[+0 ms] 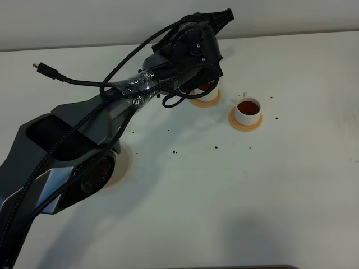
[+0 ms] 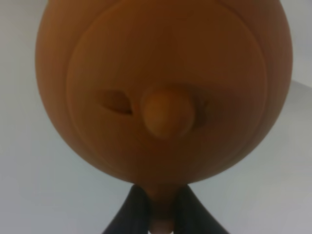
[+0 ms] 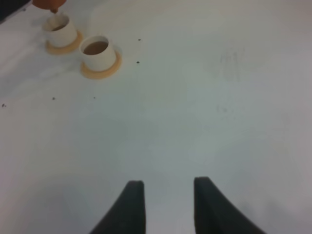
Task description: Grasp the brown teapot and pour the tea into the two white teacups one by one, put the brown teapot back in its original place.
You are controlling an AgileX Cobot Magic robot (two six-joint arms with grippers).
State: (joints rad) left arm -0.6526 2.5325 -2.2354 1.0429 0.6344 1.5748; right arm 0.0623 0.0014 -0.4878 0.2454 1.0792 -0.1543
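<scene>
- Teapot (image 2: 165,92), brown clay with a round knobbed lid (image 2: 168,113), fills the left wrist view; its handle is pinched between the two dark fingers (image 2: 131,214) of the left gripper (image 2: 163,217), so the jaws are closed on the pot.
- In the high view the left arm (image 1: 112,106) reaches diagonally across the white table (image 1: 252,196), and its wrist covers the pot almost entirely.
- The left arm's wrist hangs directly over the farther white teacup (image 1: 206,88), of which only a sliver and part of the orange-tan saucer (image 1: 206,102) show beneath it.
- From the right wrist view, an orange-brown tip of the teapot sits right above that same cup (image 3: 61,29), which holds some brown liquid; whether the tip touches the rim cannot be told.
- The nearer teacup (image 1: 248,111) stands just beside the first, upright on its own saucer (image 1: 245,124), with dark tea visible inside and its tiny handle pointing away from the camera.
- A cream round mat (image 1: 124,162) lies near the arm's base, mostly hidden under the arm, well apart from the cups.
- Small dark specks (image 1: 217,147) are scattered on the table between mat and cups.
- The right gripper (image 3: 168,204) hovers above bare table with its two dark fingers parted and nothing between them, well apart from the cups.
</scene>
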